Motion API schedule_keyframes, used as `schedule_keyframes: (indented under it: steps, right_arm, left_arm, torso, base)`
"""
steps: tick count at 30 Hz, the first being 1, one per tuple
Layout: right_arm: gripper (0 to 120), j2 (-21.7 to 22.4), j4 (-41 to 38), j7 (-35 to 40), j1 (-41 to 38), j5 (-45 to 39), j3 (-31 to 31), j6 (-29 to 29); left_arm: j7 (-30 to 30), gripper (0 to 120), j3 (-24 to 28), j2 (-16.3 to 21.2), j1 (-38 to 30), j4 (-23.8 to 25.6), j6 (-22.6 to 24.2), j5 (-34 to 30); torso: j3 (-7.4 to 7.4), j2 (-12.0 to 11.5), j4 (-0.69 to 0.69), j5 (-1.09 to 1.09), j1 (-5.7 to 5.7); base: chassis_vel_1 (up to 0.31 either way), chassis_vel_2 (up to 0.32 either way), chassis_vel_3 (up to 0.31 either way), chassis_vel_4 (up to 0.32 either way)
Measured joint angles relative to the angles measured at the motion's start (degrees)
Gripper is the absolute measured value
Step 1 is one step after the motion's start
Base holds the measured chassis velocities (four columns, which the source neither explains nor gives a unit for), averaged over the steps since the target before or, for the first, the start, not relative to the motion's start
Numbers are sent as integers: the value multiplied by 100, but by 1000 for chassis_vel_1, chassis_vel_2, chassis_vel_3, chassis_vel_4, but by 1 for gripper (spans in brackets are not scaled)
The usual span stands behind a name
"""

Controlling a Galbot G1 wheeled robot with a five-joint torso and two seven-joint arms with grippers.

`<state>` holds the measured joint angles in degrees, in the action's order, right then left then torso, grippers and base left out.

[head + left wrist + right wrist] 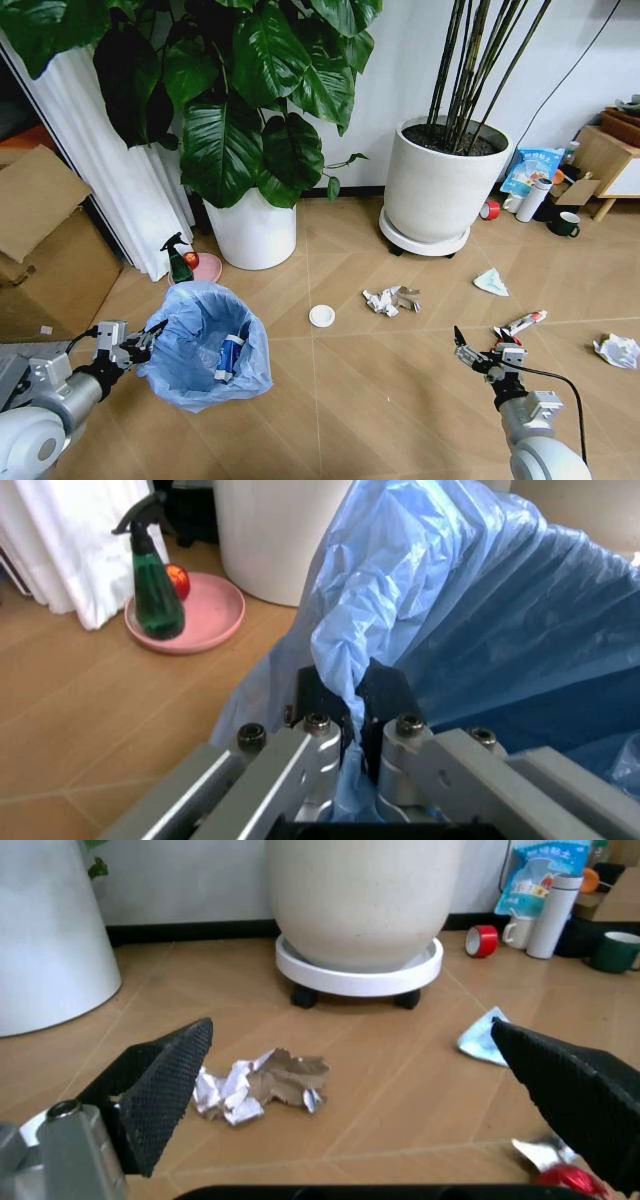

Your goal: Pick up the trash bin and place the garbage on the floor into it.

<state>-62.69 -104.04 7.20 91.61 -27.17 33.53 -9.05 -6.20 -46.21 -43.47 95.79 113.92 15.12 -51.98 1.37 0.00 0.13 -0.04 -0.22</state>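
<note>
With the left pincer (352,705) closed on the trash bin (205,345) liner, the wide-open right pincer (478,356) should straddle one piece of garbage (262,1084) on the floor (380,400) before closing.

White wall (400,70), two potted plants (250,120), cardboard boxes (45,250) at left.

Both arms are silver-grey metal with rounded white shells at the near joints. The left gripper (150,338) has grey aluminium finger links fastened by dark hex-socket screws and ending in black pads (385,694); a thin black cable loops over its wrist. The right gripper (470,352) carries wide black fingers (165,1084) with a fine mesh texture, and a black cable arcs beside its forearm.
</note>
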Motion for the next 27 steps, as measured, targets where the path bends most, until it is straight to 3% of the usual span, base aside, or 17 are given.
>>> schedule_keyframes:
  steps: [27]
  right_arm:
    - [100, 2, 68, -41, -108, 33, -68, -64]
  left_arm:
    - [5, 0, 7, 4, -5, 17, 7, -11]
  torso:
    - [0, 0, 0, -1, 0]
  base:
    - [-129, 133, 125, -138]
